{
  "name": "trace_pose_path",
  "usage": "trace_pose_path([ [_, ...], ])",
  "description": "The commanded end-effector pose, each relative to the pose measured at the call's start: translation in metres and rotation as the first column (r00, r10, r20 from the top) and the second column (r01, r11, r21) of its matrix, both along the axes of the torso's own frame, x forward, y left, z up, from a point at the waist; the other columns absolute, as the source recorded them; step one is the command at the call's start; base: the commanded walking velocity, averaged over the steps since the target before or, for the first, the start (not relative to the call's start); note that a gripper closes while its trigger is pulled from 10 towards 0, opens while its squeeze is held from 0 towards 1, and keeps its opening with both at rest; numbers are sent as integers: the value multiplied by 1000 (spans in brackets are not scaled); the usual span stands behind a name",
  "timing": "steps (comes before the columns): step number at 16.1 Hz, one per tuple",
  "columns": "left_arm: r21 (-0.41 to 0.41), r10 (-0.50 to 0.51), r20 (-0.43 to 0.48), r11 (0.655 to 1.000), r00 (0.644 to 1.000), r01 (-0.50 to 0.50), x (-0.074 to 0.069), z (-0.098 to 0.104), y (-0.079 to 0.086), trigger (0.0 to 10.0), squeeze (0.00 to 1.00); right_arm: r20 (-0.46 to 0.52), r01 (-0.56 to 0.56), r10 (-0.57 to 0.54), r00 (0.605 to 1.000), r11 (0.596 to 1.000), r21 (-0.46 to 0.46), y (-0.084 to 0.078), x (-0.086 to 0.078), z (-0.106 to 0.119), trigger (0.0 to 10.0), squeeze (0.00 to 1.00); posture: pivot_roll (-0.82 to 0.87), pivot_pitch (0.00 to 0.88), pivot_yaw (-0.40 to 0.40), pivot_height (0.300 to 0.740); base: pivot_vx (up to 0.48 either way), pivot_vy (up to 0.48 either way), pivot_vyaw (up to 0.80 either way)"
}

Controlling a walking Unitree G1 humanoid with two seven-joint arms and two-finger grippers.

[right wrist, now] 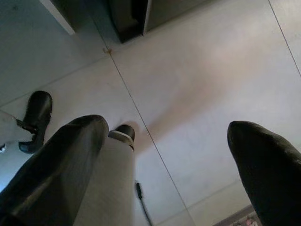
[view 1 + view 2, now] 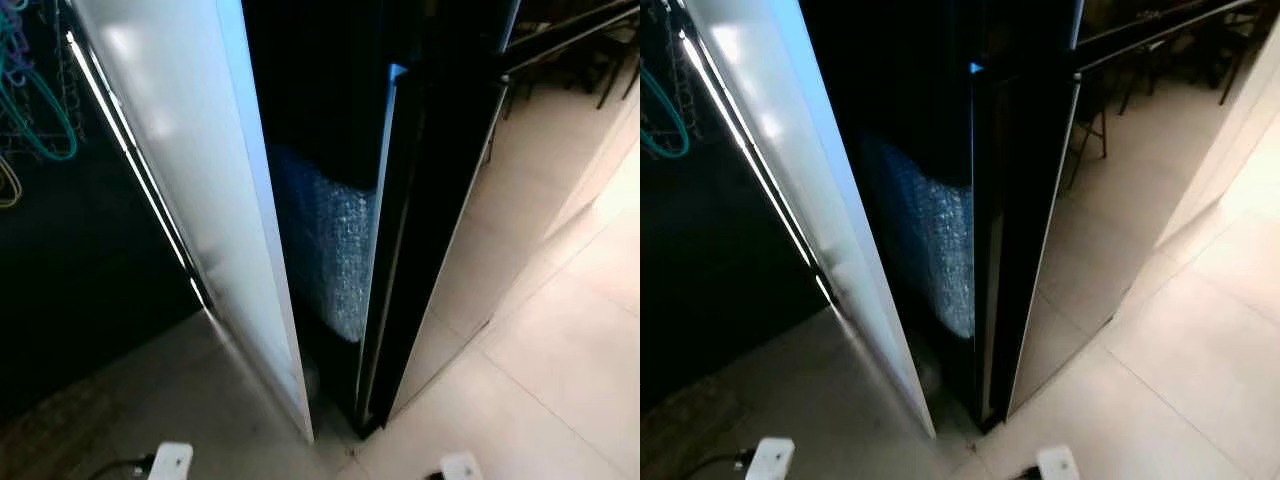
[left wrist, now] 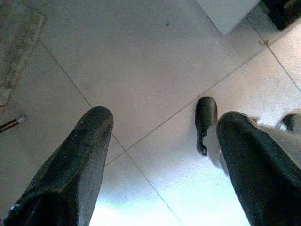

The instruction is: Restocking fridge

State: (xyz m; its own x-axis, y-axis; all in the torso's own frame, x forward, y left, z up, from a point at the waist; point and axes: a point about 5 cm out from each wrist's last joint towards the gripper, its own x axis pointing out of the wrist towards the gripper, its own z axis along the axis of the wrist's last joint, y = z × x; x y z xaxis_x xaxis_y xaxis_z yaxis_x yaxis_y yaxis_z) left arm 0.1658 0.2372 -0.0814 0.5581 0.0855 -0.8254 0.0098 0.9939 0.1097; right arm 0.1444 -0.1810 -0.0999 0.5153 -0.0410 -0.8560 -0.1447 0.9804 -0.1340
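A tall fridge stands right before me, seen edge-on. Its black door (image 2: 430,200) is shut beside a white side panel (image 2: 190,150), and the gap between them is dark. Bubble wrap (image 2: 330,250) shows low in that gap. Both arms hang down over the tiled floor. My left gripper (image 3: 164,120) is open, with nothing between its black fingers. My right gripper (image 1: 167,129) is open too and holds nothing.
Pale floor tiles (image 2: 560,340) stretch to the right of the fridge. Dark chairs (image 2: 590,50) are mirrored in its glossy door. Teal hangers (image 2: 40,120) hang in a dark space on the left. My black feet (image 3: 206,125) show under the grippers.
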Motion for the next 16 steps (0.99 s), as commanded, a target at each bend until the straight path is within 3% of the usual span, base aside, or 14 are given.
trace_pose_path([
  [1, -7, 9, -13, 1000, 1000, -9, -4, -2, 0, 10000, 0, -14, -5, 5, 1000, 1000, -8, -2, -3, -1, 10000, 0, -170, 2, 34, 740, 0, 0, 800],
  [16, -14, 34, -1, 999, 999, -34, 0, -1, -2, 10000, 0, -15, -5, 5, 1000, 1000, -7, -5, 1, 1, 10000, 0, -162, 57, 16, 740, 0, 0, 800],
])
